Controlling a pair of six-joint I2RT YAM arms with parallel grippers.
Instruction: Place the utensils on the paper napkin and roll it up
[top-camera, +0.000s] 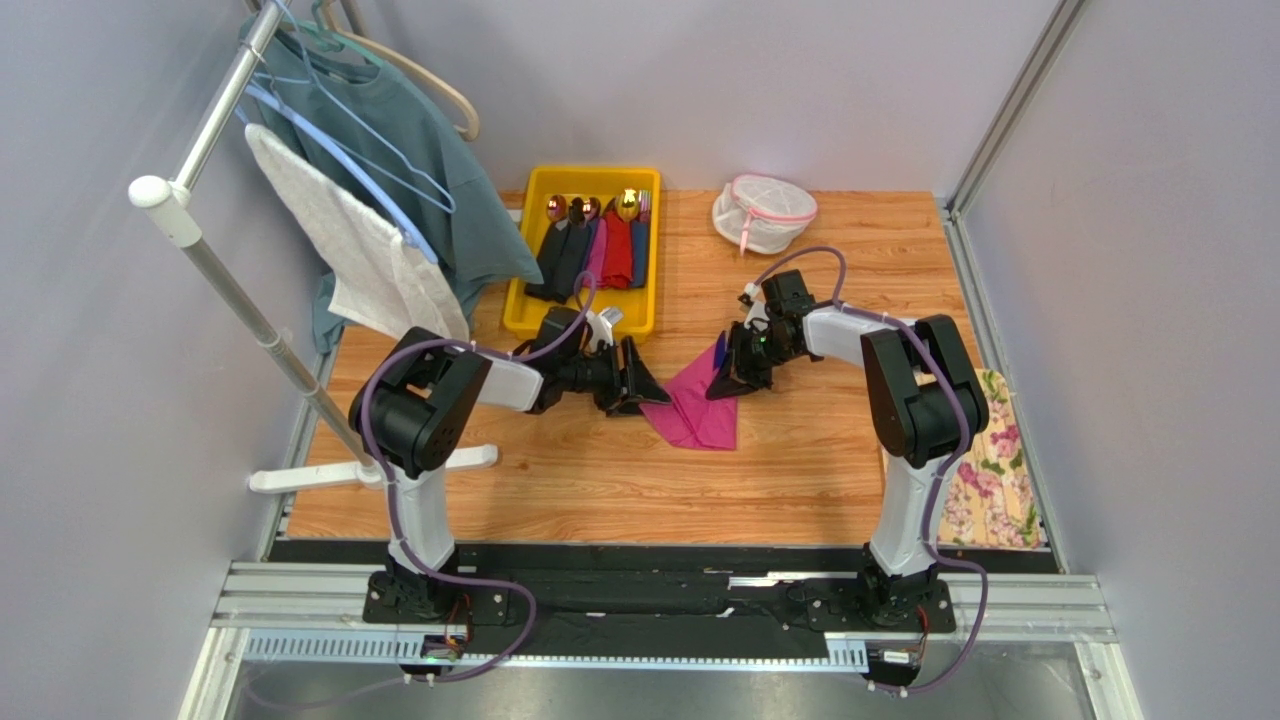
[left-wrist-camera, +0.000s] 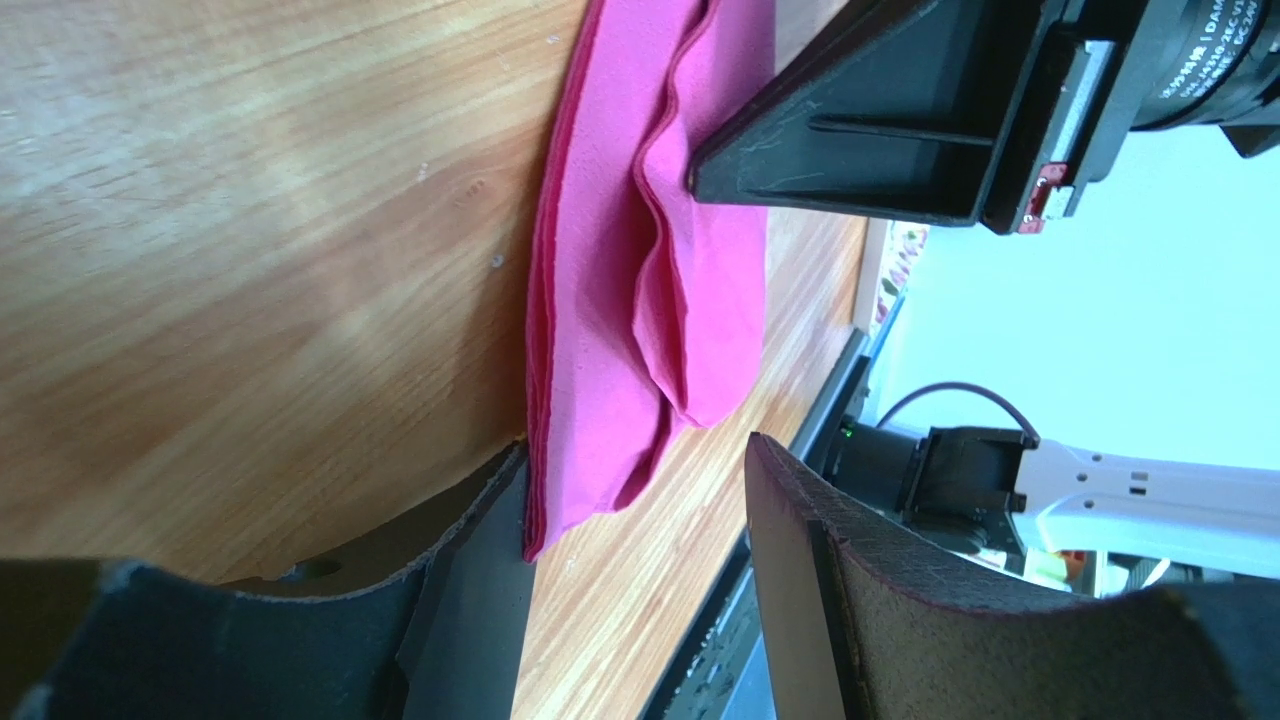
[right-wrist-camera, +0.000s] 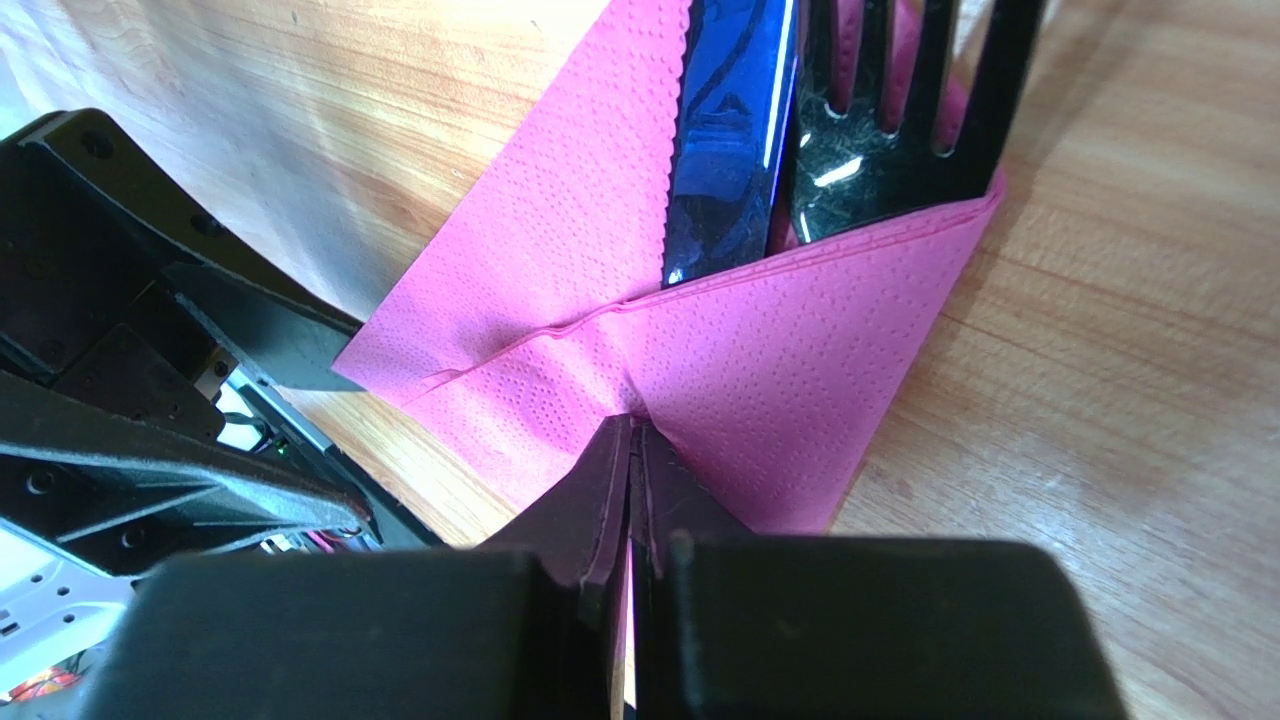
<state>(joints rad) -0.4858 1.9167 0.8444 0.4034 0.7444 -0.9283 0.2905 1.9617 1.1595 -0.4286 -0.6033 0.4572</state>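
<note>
The magenta paper napkin (top-camera: 694, 402) lies mid-table, one flap folded over the handles of the utensils. In the right wrist view a dark blue knife (right-wrist-camera: 729, 135) and a black fork (right-wrist-camera: 887, 120) stick out from under the fold of the napkin (right-wrist-camera: 781, 360). My right gripper (right-wrist-camera: 631, 438) is shut, pinching the folded flap where its creases meet. My left gripper (left-wrist-camera: 639, 503) stands open at the napkin's (left-wrist-camera: 601, 300) left corner. That corner touches one of its fingers (left-wrist-camera: 473, 585), and the other finger (left-wrist-camera: 842, 600) is apart from it. In the top view both grippers (top-camera: 643, 383) (top-camera: 742, 375) flank the napkin.
A yellow tray (top-camera: 525, 270) of sleeved cutlery stands behind the left gripper. A white mesh pouch (top-camera: 763, 213) sits at the back. A floral cloth (top-camera: 995, 480) lies at the right table edge. A clothes rack (top-camera: 241, 285) with garments stands on the left.
</note>
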